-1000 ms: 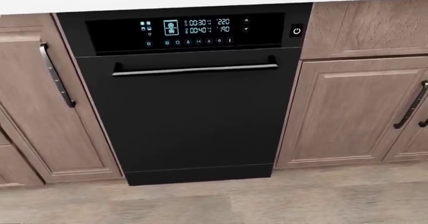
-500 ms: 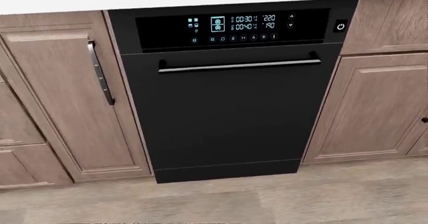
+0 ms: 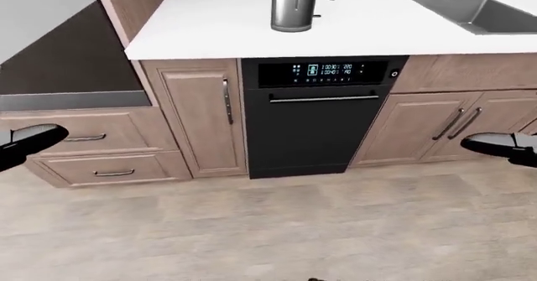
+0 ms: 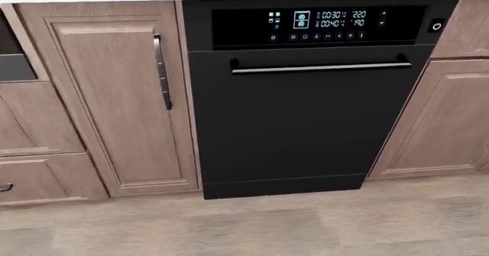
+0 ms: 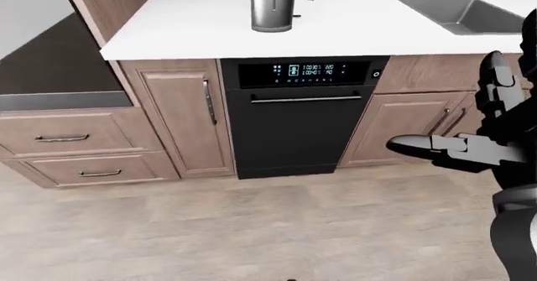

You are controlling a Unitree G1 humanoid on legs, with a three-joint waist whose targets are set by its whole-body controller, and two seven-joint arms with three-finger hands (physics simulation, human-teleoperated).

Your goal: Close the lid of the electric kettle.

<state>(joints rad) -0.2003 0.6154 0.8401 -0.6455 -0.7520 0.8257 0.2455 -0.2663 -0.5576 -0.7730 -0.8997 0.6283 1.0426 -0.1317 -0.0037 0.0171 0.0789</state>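
Floor (image 3: pixel 277 224) of pale wood planks lies nearest. Above it the left hand (image 3: pixel 25 144) pokes in at the left edge and the right hand (image 5: pixel 445 147) at the right, fingers stretched out flat, both empty and well short of the cabinets. Beyond stands a black dishwasher (image 3: pixel 315 114) with a lit panel, between wooden cabinet doors (image 3: pixel 201 114). Farther off, on the white countertop (image 3: pixel 209 26), the steel electric kettle (image 3: pixel 294 4) stands upright above the dishwasher, its lid cut off from sight; a sink (image 3: pixel 483 10) sits to the right
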